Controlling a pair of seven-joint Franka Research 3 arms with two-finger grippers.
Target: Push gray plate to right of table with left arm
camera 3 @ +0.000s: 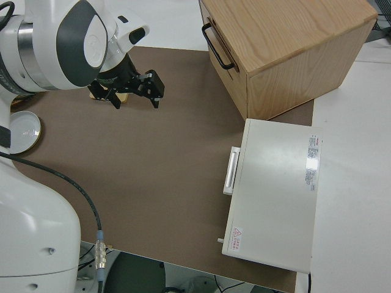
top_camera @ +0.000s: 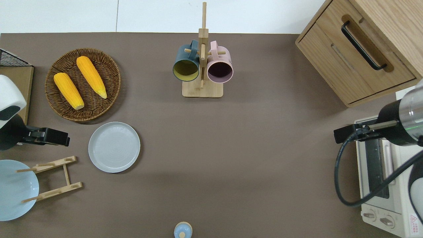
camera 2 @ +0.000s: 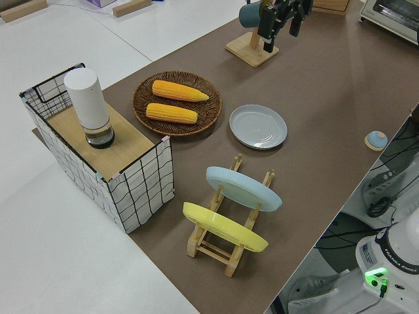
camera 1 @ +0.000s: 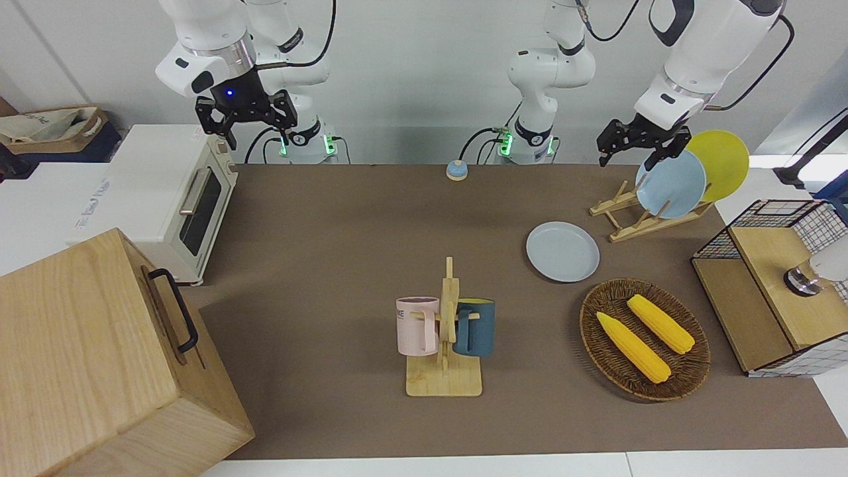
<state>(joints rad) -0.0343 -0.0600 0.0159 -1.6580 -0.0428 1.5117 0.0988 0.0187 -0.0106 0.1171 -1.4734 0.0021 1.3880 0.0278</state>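
The gray plate [camera 1: 562, 252] [top_camera: 114, 147] [camera 2: 258, 126] lies flat on the brown table [camera 1: 331, 265], between the corn basket and the wooden dish rack. My left gripper [camera 1: 637, 154] [top_camera: 57, 138] [camera 2: 281, 19] hangs in the air, open and holding nothing. Seen from overhead it is over bare table, off the gray plate's edge toward the left arm's end of the table, and it does not touch the plate. My right gripper [camera 1: 246, 119] [camera 3: 135, 94] is parked, open and empty.
A wicker basket [top_camera: 109, 71] with two corn cobs lies farther from the robots than the plate. A dish rack [camera 1: 652, 215] holds a sky-blue and a yellow plate. A mug tree [camera 1: 445, 331] stands mid-table. A wire box [camera 1: 762, 218], toaster oven [camera 1: 172, 199], wooden cabinet [camera 1: 86, 358] and small bell [camera 1: 456, 170] line the edges.
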